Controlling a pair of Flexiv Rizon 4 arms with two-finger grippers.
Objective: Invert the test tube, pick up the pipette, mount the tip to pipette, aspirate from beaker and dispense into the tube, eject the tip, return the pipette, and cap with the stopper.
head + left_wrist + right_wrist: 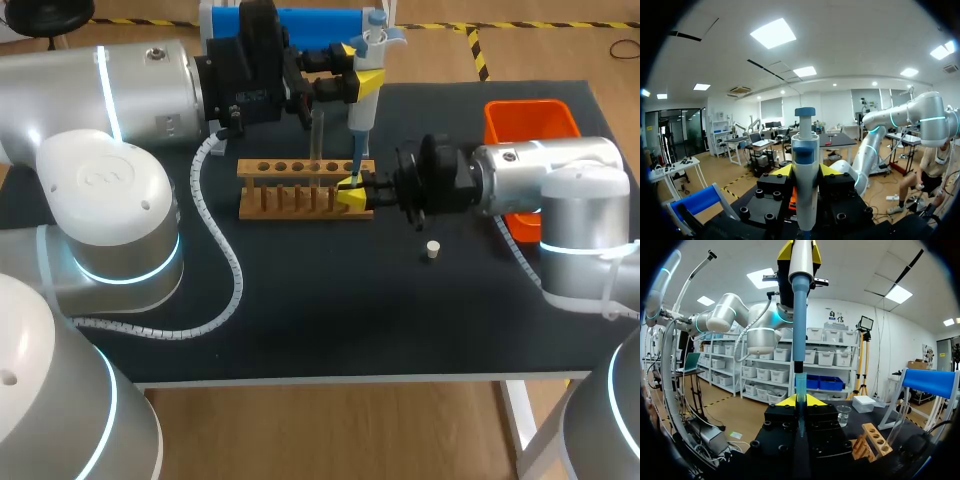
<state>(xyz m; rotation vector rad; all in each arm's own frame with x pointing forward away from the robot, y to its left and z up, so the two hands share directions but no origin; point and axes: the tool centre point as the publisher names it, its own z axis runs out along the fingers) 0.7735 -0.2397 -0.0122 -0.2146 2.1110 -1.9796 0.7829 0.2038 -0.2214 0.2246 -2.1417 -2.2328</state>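
The left claw (360, 68), near the top centre of the head view, is clenched on the white and blue pipette (372, 60) and holds it upright. In the left wrist view the pipette's body (805, 170) stands between the two yellow fingertips (783, 170), which press on it from either side.

The right claw (352, 190) sits at the middle of the head view, just below the pipette, at the right end of the wooden rack (300, 190). It is grasping the blue pipette tip (356, 160). In the right wrist view the tip (800, 390) runs straight down from the pipette's shaft (800, 315) into the narrow gap between this claw's yellow tips, with the left claw showing high above it around the pipette.

A clear test tube (318, 135) stands upright in the rack, just left of the pipette tip. In the right wrist view a glass beaker (843, 415) stands on the table beyond the claw, near the rack (872, 440).

The small pale stopper (432, 250) lies alone on the dark table (300, 320), right of centre and below the right arm's wrist. An orange bin (530, 120) sits at the upper right, partly behind that arm.
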